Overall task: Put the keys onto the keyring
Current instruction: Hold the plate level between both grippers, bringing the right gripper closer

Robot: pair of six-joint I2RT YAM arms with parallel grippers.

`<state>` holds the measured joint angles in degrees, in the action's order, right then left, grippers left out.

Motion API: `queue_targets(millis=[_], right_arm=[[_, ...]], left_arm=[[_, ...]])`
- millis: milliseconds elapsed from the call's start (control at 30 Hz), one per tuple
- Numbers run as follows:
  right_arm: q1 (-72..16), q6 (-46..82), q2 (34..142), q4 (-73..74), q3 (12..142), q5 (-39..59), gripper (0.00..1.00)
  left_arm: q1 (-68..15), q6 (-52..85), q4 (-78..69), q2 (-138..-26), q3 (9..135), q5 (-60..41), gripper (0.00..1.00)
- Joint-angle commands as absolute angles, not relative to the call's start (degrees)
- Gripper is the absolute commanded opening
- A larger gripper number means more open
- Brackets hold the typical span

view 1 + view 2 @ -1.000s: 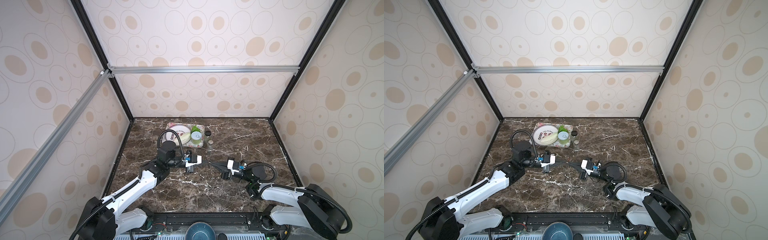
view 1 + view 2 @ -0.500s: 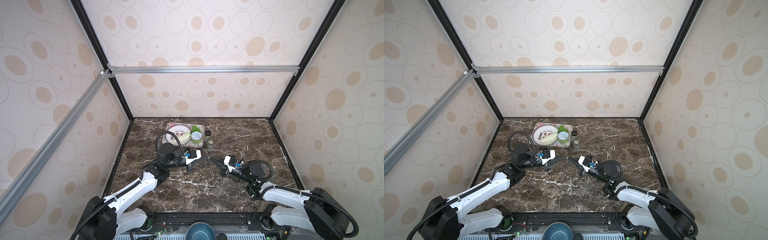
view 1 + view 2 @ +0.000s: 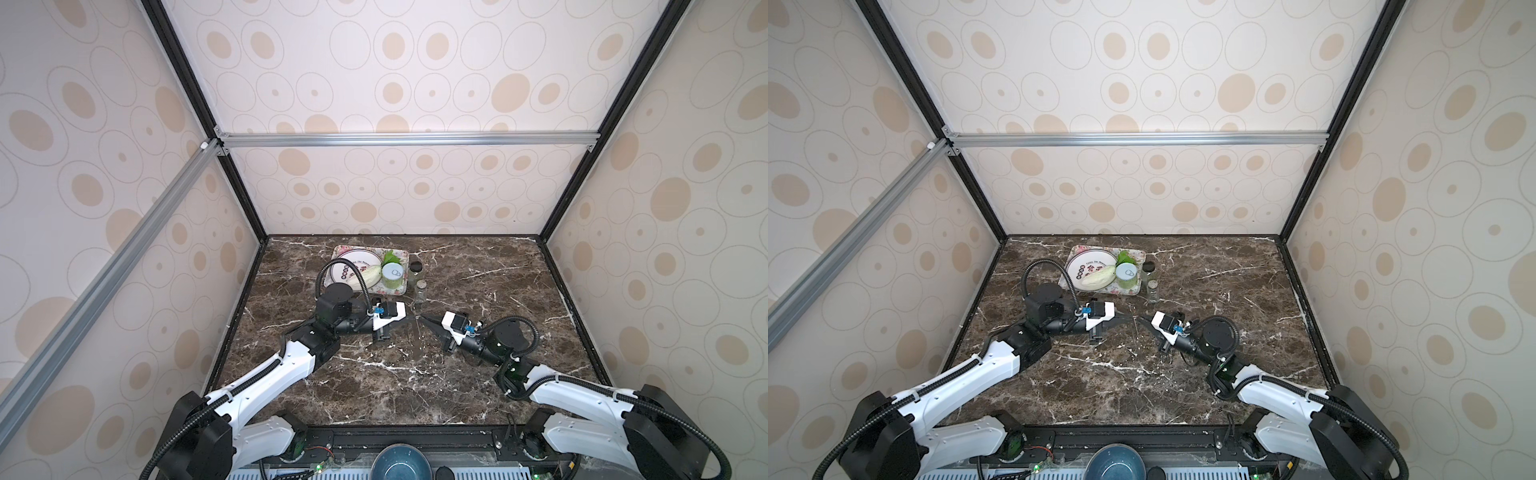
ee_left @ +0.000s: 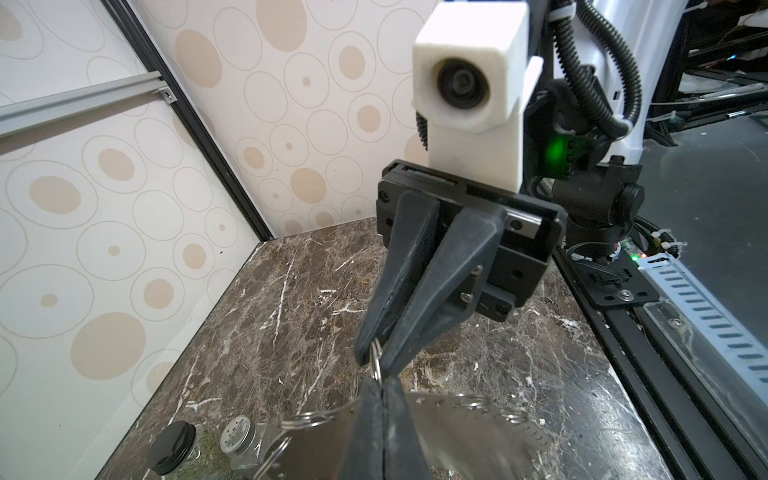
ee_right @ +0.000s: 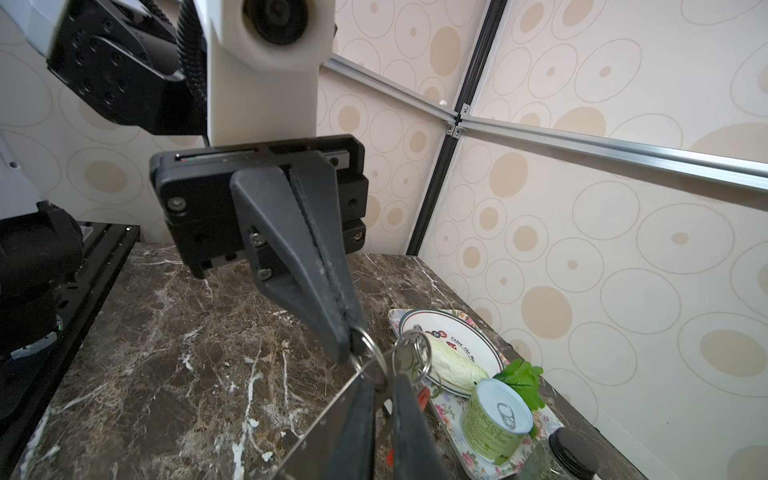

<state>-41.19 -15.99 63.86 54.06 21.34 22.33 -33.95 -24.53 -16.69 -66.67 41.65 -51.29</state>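
Observation:
Both grippers meet tip to tip high over the middle of the marble table. My left gripper (image 3: 409,318) (image 4: 376,386) is shut on the keyring (image 4: 457,428) (image 5: 328,419), a flat grey metal piece with a dotted edge and small split rings. One small ring (image 4: 376,359) pokes out between the two sets of tips. My right gripper (image 3: 423,318) (image 5: 380,380) stands slightly open, a narrow gap showing, with that ring and thin metal still between its fingers. A red-orange key (image 5: 423,399) hangs just behind the right fingers. In both top views these small things are barely visible.
Just behind the grippers sits a flowered tray (image 3: 338,249) with a white plate (image 3: 347,272), a cabbage leaf (image 3: 370,274) and a green can (image 3: 392,276). Two small jars (image 3: 419,291) stand beside the tray. A blue bowl (image 3: 395,461) sits at the front rail.
The two grippers' tips still almost touch. The right gripper's jaws have parted slightly; the left stays shut.

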Motion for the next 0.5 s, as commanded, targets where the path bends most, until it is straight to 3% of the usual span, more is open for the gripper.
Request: queue_targets(millis=[0,133,300,400,467], right_arm=[[-41.4,-17.2,64.0,51.5,23.1,23.7,0.12],[-41.4,-16.8,64.6,51.5,23.9,25.4,0.12],[-41.4,-16.8,64.3,51.0,23.9,26.2,0.01],[-41.4,-15.9,64.5,52.3,23.6,26.7,0.00],[-41.4,-14.9,64.8,54.9,23.0,26.9,0.00]], left_arm=[[-34.6,-28.0,-13.3,-67.4,45.3,-53.8,0.00],[-34.8,-28.8,-12.0,-67.9,45.8,-53.6,0.00],[-34.9,-29.1,-12.0,-68.0,45.8,-53.3,0.00],[-34.9,-28.5,-12.7,-68.1,45.7,-53.1,0.00],[-34.9,-27.7,-14.3,-68.0,45.3,-52.9,0.08]])
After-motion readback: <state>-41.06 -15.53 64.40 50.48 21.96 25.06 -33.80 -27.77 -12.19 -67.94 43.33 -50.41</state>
